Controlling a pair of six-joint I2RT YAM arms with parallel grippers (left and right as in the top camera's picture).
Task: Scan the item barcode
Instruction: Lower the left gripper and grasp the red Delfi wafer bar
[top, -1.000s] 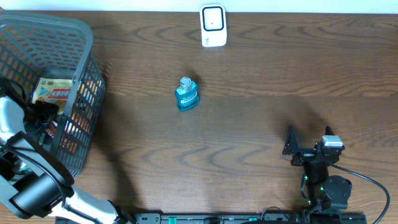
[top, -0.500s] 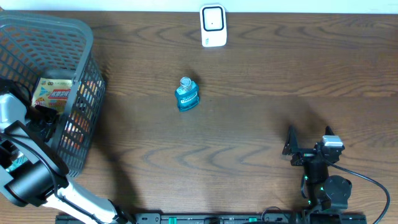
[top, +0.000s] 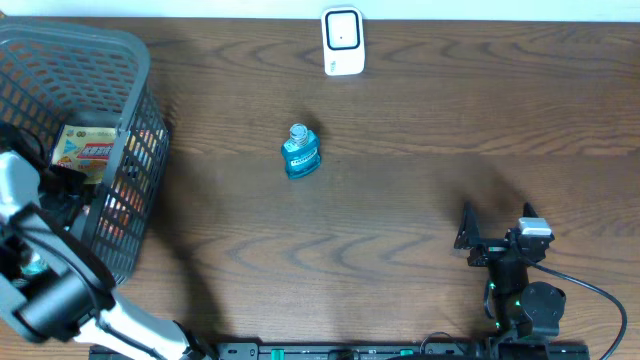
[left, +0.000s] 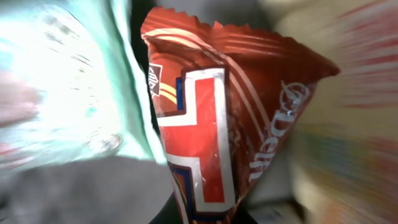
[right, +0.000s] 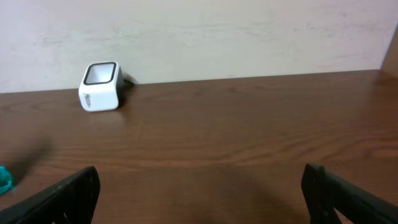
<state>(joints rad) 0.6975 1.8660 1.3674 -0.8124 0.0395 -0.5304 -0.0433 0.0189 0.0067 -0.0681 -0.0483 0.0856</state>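
Dark wood table (top: 400, 210), wide grain, fills the whole scene. Grey mesh basket (top: 120, 60) sits at the table's left end and serves as my reference for everything else. The left arm (top: 45, 290) reaches up from the near edge and dips over the basket's near rim, so the left gripper (left: 202, 218) is down inside the basket. Its fingers barely show in the wrist view, but the jaws look clamped on the lower edge of a red snack packet (left: 211, 118), which pinches narrow where it is held. That packet has white and blue stripes, a crimped top seam, and is inside the basket, crowded by a pale green wrapper (left: 68, 93) on one side and something blurred and yellowish on the other. A yellow packet (top: 88, 150) with red lettering lies flat on the basket floor, just beyond the gripper. The right arm (top: 515, 290) is parked far from the basket, at the near edge of the opposite end of the table. The right gripper (right: 202, 193) has its jaws spread wide with nothing between them, well above bare wood. A small blue bottle (top: 300, 152) stands alone on the table, well clear of the basket's right wall. The white scanner (top: 342, 42) with its dark window sits further from the basket than the bottle, at the table's far edge.
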